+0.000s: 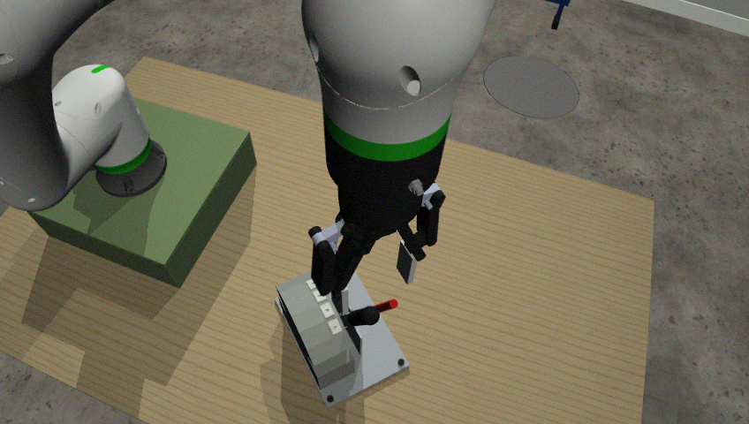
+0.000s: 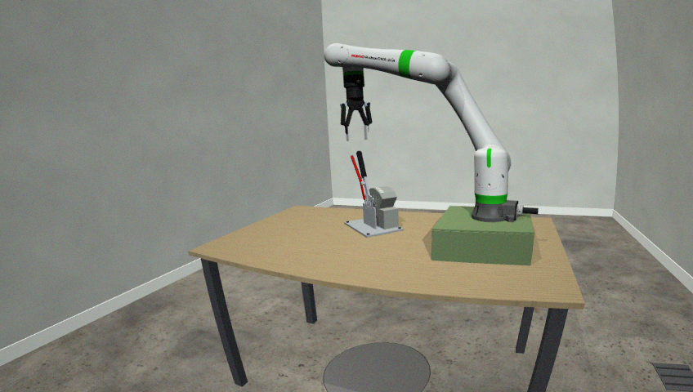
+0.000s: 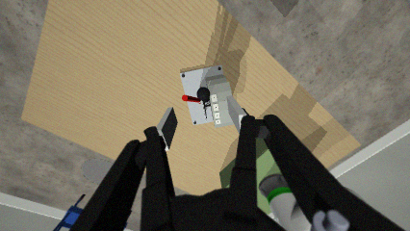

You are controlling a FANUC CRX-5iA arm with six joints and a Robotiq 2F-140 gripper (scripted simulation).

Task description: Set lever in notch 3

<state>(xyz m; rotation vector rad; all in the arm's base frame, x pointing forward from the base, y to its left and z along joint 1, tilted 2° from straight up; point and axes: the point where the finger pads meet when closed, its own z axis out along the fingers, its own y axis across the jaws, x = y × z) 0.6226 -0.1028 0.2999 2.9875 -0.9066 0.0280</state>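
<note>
The lever unit (image 1: 338,341) is a grey block on a grey baseplate on the wooden table. Its black handle (image 2: 362,167) stands upright with the red bar (image 2: 356,173) splayed apart beside it. Small number plates (image 1: 324,309) run along the top of the block. My gripper (image 2: 356,135) hangs pointing down, a short way above the handle's tip, touching nothing. Its fingers are partly open and empty. In the wrist view the handle knob (image 3: 203,92) and red bar (image 3: 191,98) lie far below, between and beyond the fingertips.
The green pedestal (image 2: 481,235) that carries my arm's base stands on the table to the right of the lever unit. A grey round disc (image 2: 377,367) lies on the floor in front of the table.
</note>
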